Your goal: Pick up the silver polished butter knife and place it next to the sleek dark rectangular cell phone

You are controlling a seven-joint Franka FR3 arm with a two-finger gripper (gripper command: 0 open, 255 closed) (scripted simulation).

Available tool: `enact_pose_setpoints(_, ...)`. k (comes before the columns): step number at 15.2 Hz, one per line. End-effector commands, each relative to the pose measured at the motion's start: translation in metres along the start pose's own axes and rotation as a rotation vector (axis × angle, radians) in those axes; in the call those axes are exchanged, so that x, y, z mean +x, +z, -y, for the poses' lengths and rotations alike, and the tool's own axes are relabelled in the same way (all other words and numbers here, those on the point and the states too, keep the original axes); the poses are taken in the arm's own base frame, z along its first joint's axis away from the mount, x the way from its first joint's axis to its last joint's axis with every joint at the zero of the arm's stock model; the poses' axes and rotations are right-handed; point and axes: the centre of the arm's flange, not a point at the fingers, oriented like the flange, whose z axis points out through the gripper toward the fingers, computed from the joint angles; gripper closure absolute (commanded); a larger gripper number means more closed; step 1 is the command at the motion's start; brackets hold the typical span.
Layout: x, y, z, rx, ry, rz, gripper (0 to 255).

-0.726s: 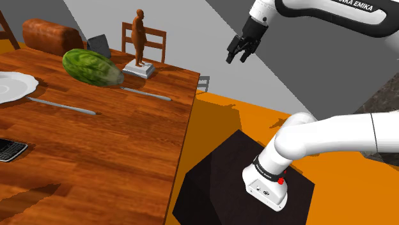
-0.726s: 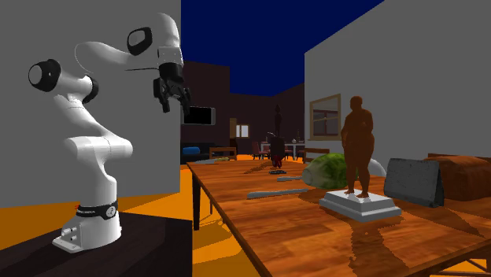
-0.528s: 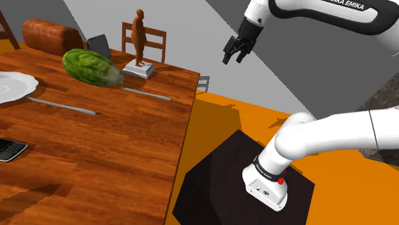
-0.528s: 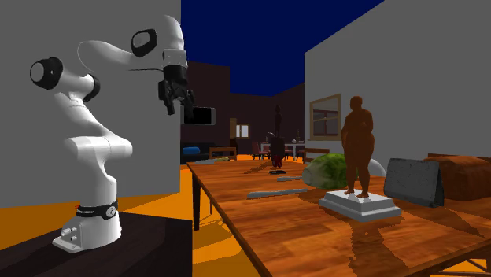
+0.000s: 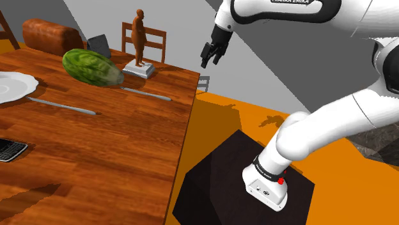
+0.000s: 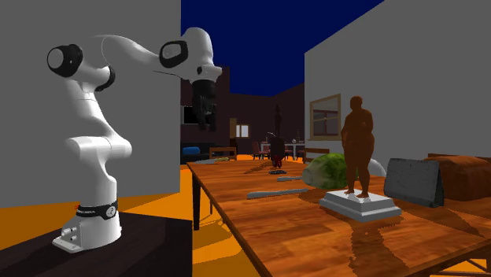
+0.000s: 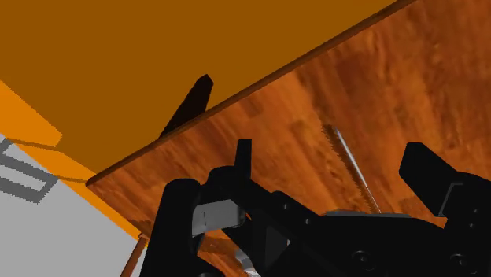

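Wooden table (image 5: 128, 147) bears one green vegetable (image 5: 89, 67), one brown figurine (image 5: 139, 38), one white plate (image 5: 13, 86), two silver knives and one dark phone (image 5: 9, 150). The butter knife (image 5: 148, 94) lies near the figurine's base, well apart from the phone. The other knife (image 5: 61, 105) lies near the plate. The gripper (image 5: 207, 62) hangs off the table's edge, fingers spread, holding nothing.

The brown wooden table (image 5: 128, 166) carries two slim silver knives: one knife (image 5: 61, 105) toward its middle, the other knife (image 5: 148, 94) near the far corner. There is one each of the rest: flat dark rectangular phone (image 5: 9, 149), white plate (image 5: 13, 86), leafy green vegetable (image 5: 93, 67), brown human figurine on a pale base (image 5: 139, 35), brown loaf-shaped lump (image 5: 48, 35), grey folded stand (image 5: 99, 45).
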Motion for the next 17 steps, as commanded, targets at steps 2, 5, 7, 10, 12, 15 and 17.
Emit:
enact_pose_setpoints(2, 0.034, 0.022, 0.010, 0.004, -0.074, 0.021, 0)
enact_pose_setpoints(5, 0.065, 0.047, 0.023, 0.008, -0.145, 0.043, 0)
enact_pose_setpoints(7, 0.085, 0.064, 0.033, 0.011, -0.193, 0.057, 0)
enact_pose_setpoints(10, 0.114, 0.089, 0.051, 0.016, -0.265, 0.078, 0)
enact_pose_setpoints(12, 0.132, 0.106, 0.063, 0.018, -0.312, 0.093, 0)
enact_pose_setpoints(15, 0.157, 0.133, 0.084, 0.023, -0.384, 0.114, 0)
enact_pose_setpoints(17, 0.173, 0.150, 0.098, 0.025, -0.432, 0.128, 0)
